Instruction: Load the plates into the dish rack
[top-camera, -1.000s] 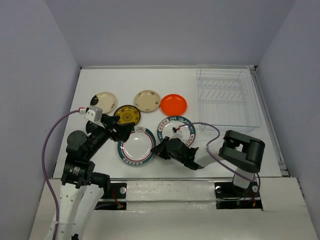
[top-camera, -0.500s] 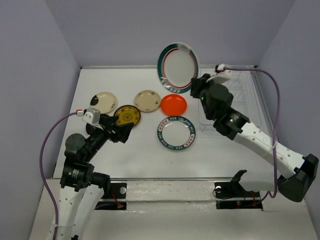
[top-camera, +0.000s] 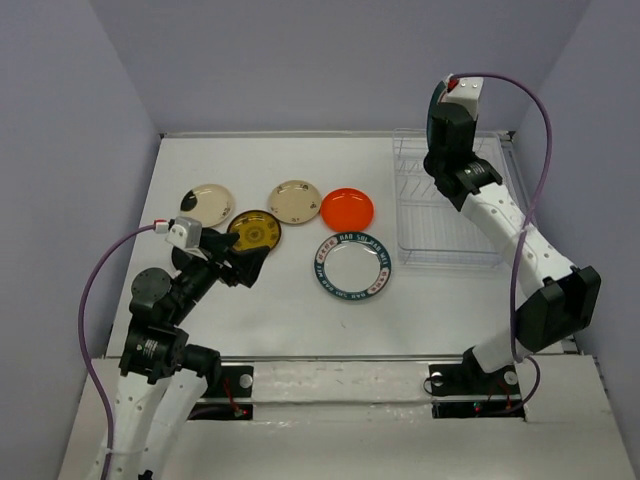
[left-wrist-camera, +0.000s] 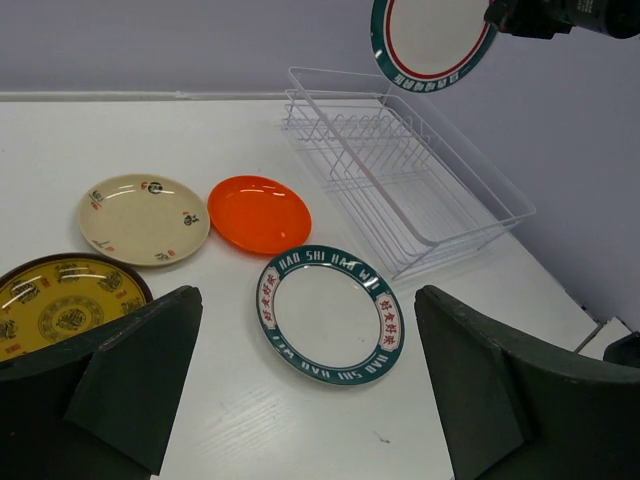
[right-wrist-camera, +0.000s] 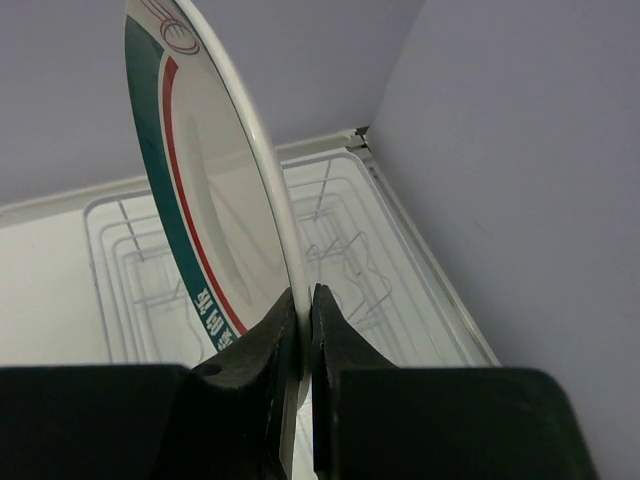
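From above, the right arm (top-camera: 500, 215) is raised over the dish rack (top-camera: 460, 228) and crosses its right part. Half a second ago it held the teal-rimmed plate (top-camera: 432, 105) face-on, left of the rack. Now this plate is seen edge-on above the rack's far left part. One second ago the plate lay on the counter (top-camera: 300, 310), beside the second teal-rimmed plate (top-camera: 350, 268), which has not moved. The orange-red plate (top-camera: 347, 208), the two cream plates (top-camera: 295, 201) (top-camera: 207, 204) and the amber-yellow plate (top-camera: 255, 230) lie where they were. The left tool (top-camera: 248, 255) has kept its place near the amber-yellow plate, with the fingers apart and nothing between them.

In the left wrist view, the raised plate hangs above the rack's far end, not touching it. The tool's own dark fingers hide the lower corners and part of the amber-yellow plate.

In the right wrist view, the right tool (right-wrist-camera: 305, 310) is clamped on the plate's rim. The plate stands nearly upright, and it hides the left middle of the rack below it.
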